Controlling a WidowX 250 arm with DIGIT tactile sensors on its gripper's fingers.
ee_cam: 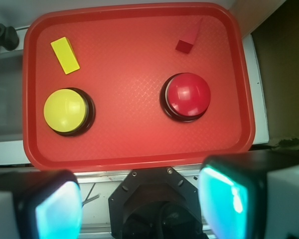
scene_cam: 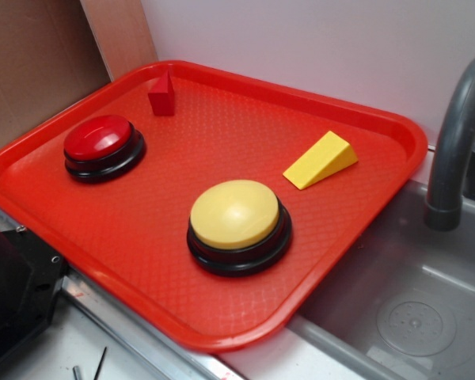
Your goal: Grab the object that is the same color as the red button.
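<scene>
A small red wedge block (scene_cam: pixel 162 94) stands near the far left corner of the big red tray (scene_cam: pixel 356 182). In the wrist view the block (ee_cam: pixel 188 39) lies at the upper right. The red button (scene_cam: pixel 103 146) sits on its black base just in front of the block; the wrist view shows it (ee_cam: pixel 186 96) right of centre. My gripper (ee_cam: pixel 142 204) is high above the near edge of the tray, over the robot base, with its jaws wide apart and nothing between them. The gripper does not show in the exterior view.
A yellow-domed button (scene_cam: pixel 237 222) sits mid-tray and a yellow wedge (scene_cam: pixel 321 161) at the far right. A grey sink (scene_cam: pixel 416 309) with a curved faucet (scene_cam: pixel 459 134) lies to the right. Cardboard (scene_cam: pixel 32 63) stands at the back left. The black robot base (ee_cam: pixel 154 204) is below the gripper.
</scene>
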